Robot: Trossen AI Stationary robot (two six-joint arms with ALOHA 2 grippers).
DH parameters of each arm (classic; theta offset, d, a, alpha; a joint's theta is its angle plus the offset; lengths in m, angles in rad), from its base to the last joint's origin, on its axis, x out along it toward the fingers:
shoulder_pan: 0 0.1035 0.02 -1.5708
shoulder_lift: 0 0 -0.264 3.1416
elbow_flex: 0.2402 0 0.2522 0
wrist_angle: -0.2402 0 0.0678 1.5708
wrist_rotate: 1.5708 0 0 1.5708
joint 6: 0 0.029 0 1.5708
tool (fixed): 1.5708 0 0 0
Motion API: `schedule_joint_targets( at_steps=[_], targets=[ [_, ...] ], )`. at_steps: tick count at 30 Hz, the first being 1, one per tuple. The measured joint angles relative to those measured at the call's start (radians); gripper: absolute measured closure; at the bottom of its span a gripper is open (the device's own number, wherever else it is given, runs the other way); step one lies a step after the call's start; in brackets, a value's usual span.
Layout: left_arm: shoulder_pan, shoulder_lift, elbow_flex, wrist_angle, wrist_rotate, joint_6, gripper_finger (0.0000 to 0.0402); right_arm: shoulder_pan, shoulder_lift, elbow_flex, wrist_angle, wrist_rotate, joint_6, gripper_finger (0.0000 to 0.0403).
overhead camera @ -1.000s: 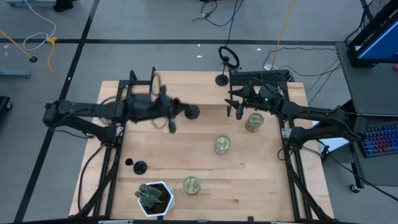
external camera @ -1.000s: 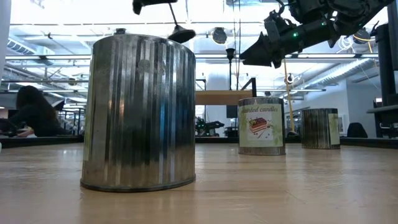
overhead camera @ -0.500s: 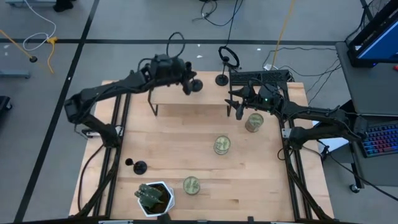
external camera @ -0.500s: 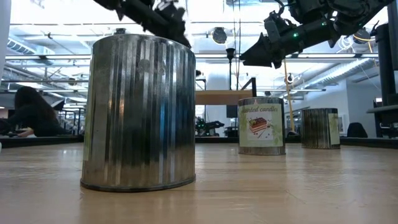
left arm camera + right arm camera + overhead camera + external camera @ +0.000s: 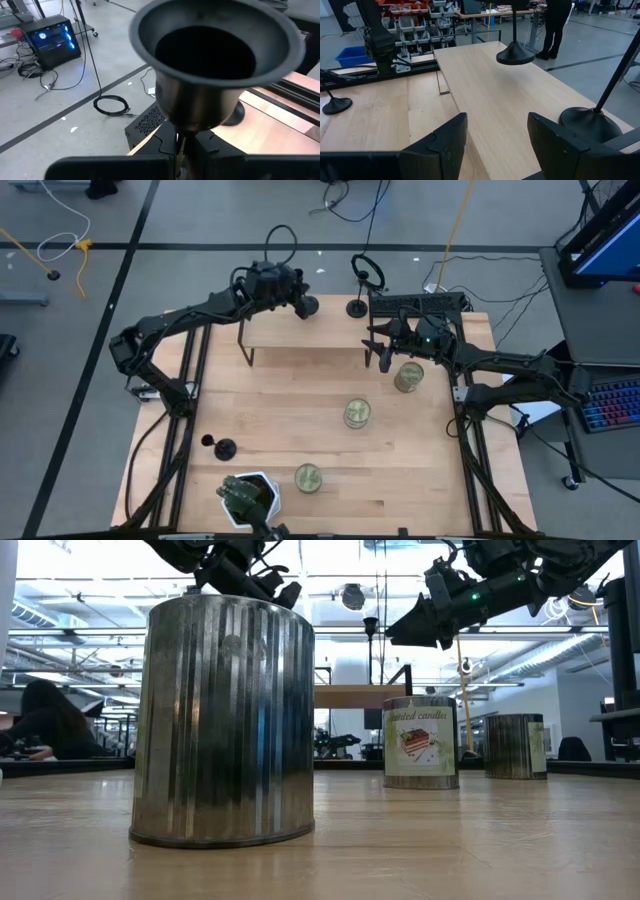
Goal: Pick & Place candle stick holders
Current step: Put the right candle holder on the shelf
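Pale wooden table (image 5: 300,410) is carrying a raised shelf; above its far edge the left pincer (image 5: 290,298) is pinching a black disc-based candle stick holder (image 5: 306,306), which risks slipping. Right pincer (image 5: 385,350) is hanging spread.

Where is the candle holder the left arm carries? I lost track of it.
In the high view, the candle holder is in the left gripper, over the raised shelf at the table's far edge, left of another holder.

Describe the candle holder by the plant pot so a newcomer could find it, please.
On the wooden table, find the white plant pot near one corner. Beside it stands a black holder, the only one far from the raised shelf.
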Motion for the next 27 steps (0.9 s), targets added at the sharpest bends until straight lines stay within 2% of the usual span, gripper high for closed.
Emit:
schedule_joint_targets(
  at_steps=[12, 27],
  targets=[
    [0.004, 0.074, 0.001, 0.009, -0.034, -0.020, 0.0390, 0.000, 0.000, 0.000, -0.002, 0.000, 0.009, 0.0202],
    [0.010, 0.077, 0.001, 0.012, -0.025, -0.009, 0.0360, 0.000, 0.000, 0.000, -0.010, 0.000, 0.008, 0.0202]
  ],
)
